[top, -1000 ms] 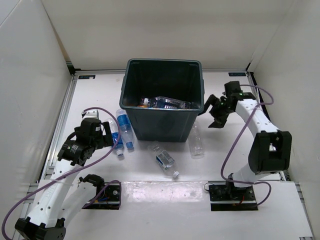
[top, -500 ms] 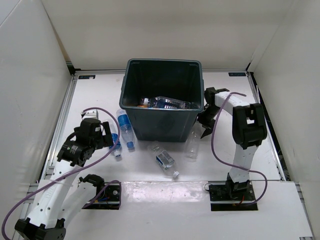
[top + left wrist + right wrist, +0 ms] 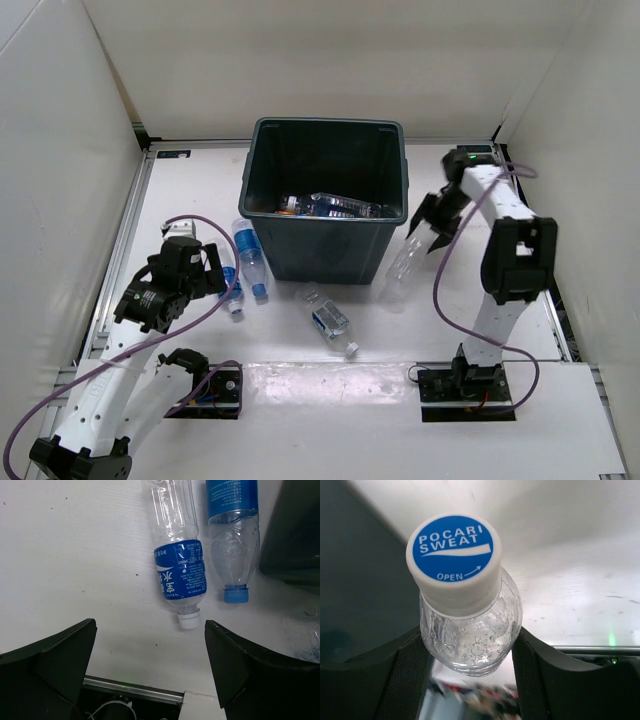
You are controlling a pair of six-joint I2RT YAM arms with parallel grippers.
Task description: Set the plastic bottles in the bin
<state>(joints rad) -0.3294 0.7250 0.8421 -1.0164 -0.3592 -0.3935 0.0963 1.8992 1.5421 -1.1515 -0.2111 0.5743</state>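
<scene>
The bin (image 3: 262, 225) stands mid-table with bottles (image 3: 340, 206) lying inside. My right gripper (image 3: 420, 236) is shut on the neck of an unlabelled clear bottle (image 3: 398, 272), which hangs tilted beside the bin's right wall. In the right wrist view its blue-and-white cap (image 3: 454, 555) rises above the gripper (image 3: 470, 652). My left gripper (image 3: 216, 276) stands open over two blue-labelled bottles (image 3: 249, 258) left of the bin. The left wrist view shows a white-capped one (image 3: 178, 565) and a blue-capped one (image 3: 233, 535) beyond the empty gripper (image 3: 150, 665). Another bottle (image 3: 328, 320) lies in front of the bin.
White walls close in the table on the left, back and right. The bin's dark wall (image 3: 295, 530) stands close beside the blue-capped bottle. Both arm bases sit on a plate at the near edge (image 3: 330, 385).
My right gripper came down on the unlabelled bottle lying right of the bin, shut on its neck and raised that end. The left arm stayed still and open.
</scene>
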